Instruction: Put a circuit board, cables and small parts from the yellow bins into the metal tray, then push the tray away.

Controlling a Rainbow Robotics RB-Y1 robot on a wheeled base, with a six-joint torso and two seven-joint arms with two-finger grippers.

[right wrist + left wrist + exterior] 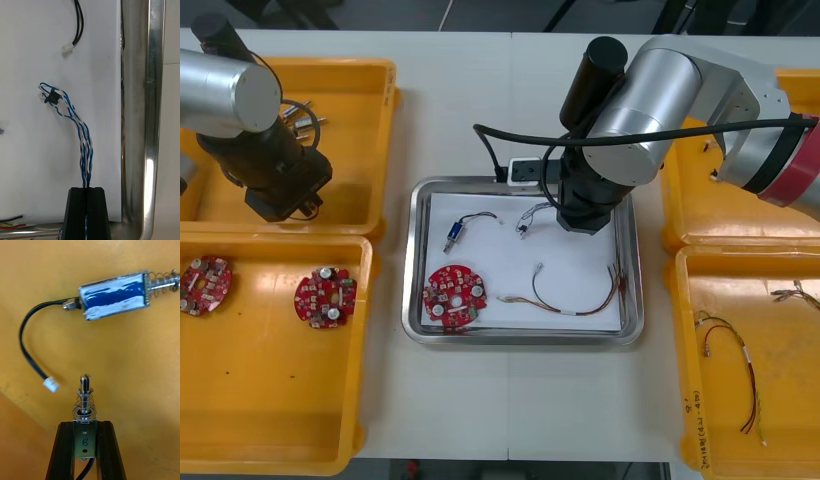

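The metal tray, white inside, holds a red circuit board, a blue-bodied small metal part, a red and yellow cable and a twisted blue and white cable. My right gripper is over the tray's far right part, shut on one end of the twisted blue and white cable, which lies on the white liner ahead of the gripper. My left gripper is over the far left yellow bin. It is shut on a small metal part with a spring.
Another blue-bodied small metal part with a black cable lies on the bin floor beyond my left fingers. Two circuit boards lie in the near left bin. The near right bin holds cables. The tray's rim runs beside my right gripper.
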